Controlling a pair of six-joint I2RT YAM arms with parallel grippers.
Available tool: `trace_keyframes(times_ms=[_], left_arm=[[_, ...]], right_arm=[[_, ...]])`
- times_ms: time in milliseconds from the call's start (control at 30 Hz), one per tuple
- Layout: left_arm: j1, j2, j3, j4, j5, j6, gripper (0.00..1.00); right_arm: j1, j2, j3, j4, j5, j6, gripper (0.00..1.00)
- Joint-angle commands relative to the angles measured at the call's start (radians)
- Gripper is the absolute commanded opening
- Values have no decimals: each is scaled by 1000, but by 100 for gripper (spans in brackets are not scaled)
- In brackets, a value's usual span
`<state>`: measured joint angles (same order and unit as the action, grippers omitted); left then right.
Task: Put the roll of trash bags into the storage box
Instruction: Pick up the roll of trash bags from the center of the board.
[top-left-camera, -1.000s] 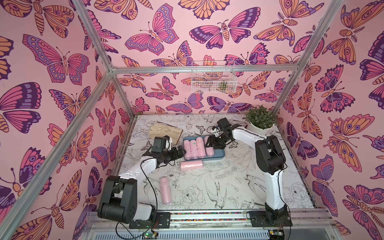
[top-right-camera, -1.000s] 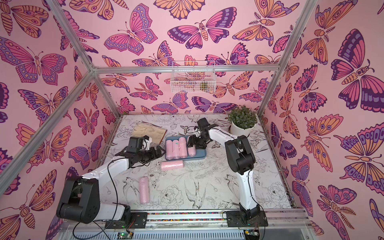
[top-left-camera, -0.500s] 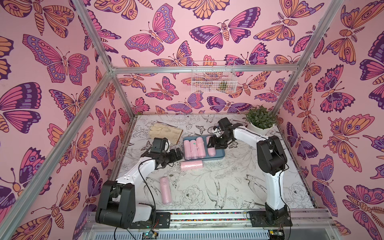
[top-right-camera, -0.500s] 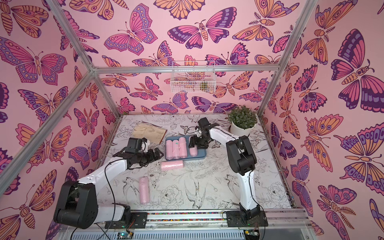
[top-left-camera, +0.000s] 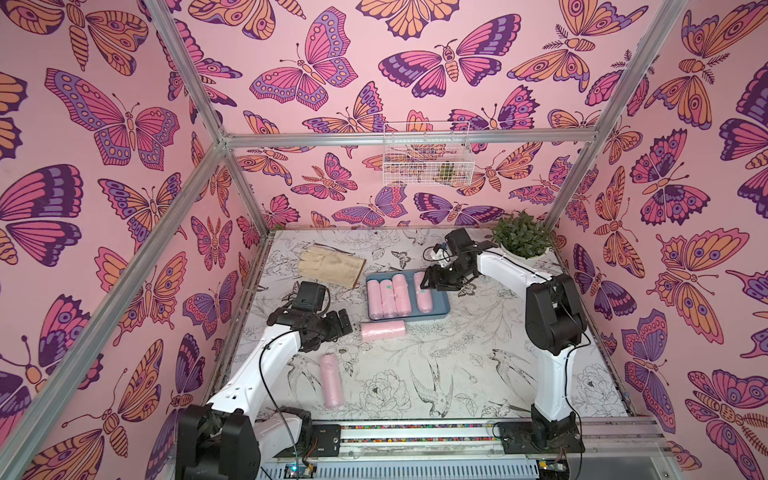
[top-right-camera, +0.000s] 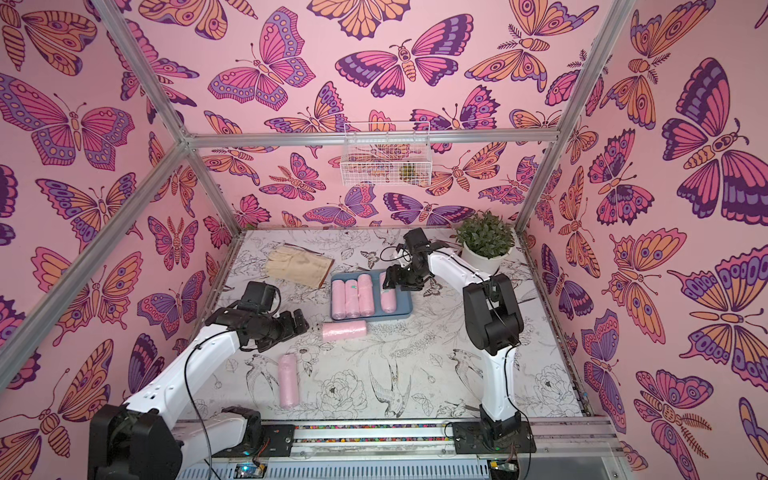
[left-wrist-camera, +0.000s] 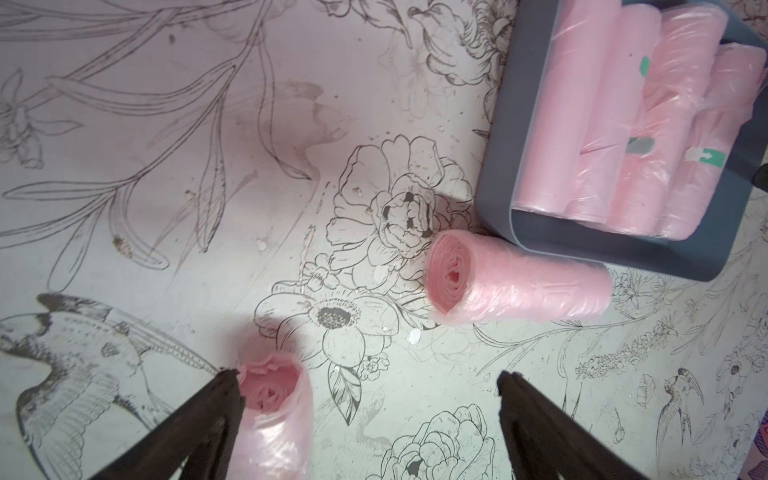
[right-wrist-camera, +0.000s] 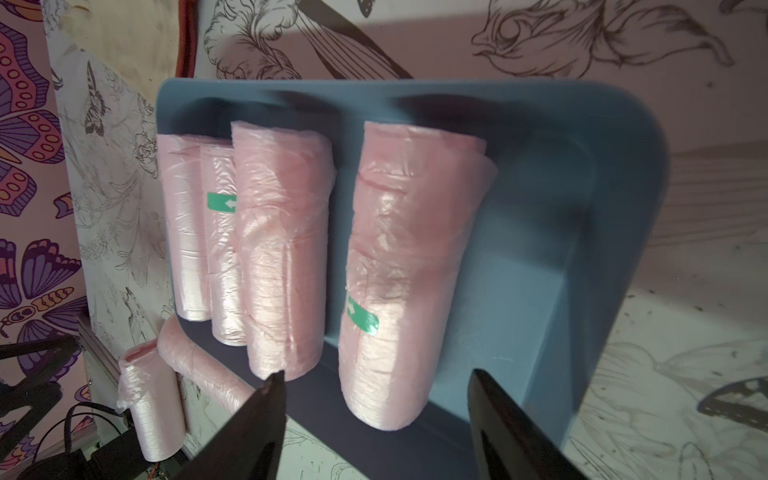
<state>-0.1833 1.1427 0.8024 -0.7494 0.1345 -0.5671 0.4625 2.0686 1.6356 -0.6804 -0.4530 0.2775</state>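
The slate-blue storage box (top-left-camera: 441, 306) (top-right-camera: 406, 306) sits mid-table with several pink rolls of trash bags inside. Three lie side by side (right-wrist-camera: 270, 249); one lies apart (top-left-camera: 424, 296) (right-wrist-camera: 399, 270). My right gripper (top-left-camera: 428, 282) (right-wrist-camera: 374, 380) hovers open over that roll's far end, fingers on either side and clear of it. One loose roll (top-left-camera: 382, 331) (left-wrist-camera: 519, 286) lies crosswise in front of the box. Another loose roll (top-left-camera: 331, 380) (left-wrist-camera: 274, 415) lies nearer the front. My left gripper (top-left-camera: 345, 324) (left-wrist-camera: 365, 376) is wide open and empty, left of the crosswise roll, one finger beside the near roll's end.
A pair of beige gloves (top-left-camera: 332, 266) lies behind and left of the box. A potted plant (top-left-camera: 521, 241) stands in the back right corner. A white wire basket (top-left-camera: 426, 156) hangs on the back wall. The metal frame posts edge the table.
My left gripper has drifted a little toward the front of the table, still open. The right gripper has hardly moved over the box.
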Motion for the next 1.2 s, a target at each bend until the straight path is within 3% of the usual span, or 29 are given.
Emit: trace_keyframes(times_ms=[0,400,1167], left_arm=[[0,-35,-36,-109,-44,-55,100],[-63,-38,-77,-146,-47,-126,100],[-104,-23,-118,-148,-49,-195,100]], right_arm=[[-5,-14,-12,-32,3,-35,71],[-6,57,-8,3,-34,-31,56],[37,198,76,76,-184,-26,48]])
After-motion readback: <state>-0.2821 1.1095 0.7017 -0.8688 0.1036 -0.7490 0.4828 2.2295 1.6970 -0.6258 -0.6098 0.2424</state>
